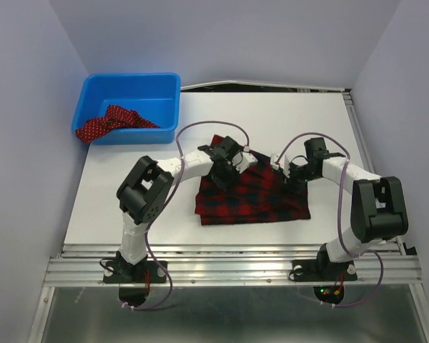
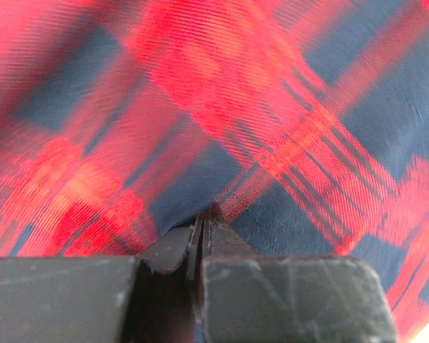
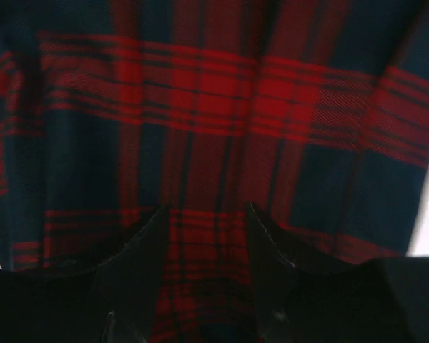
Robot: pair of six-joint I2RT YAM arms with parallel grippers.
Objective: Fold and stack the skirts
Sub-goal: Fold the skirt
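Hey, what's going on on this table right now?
A robot is folding skirts. The tartan skirt lies on the white table. The left pincer is shut on a pinch of its cloth; the right pincer is open over the plaid. The polka-dot skirt sits in the blue bin.

Blue plastic bin (image 1: 146, 100) at far-L corner of white table (image 1: 286, 121).

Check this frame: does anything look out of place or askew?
The polka-dot skirt hangs half out of the blue bin, draped over its near rim. The plaid skirt lies crooked on the table, its far edge rumpled.
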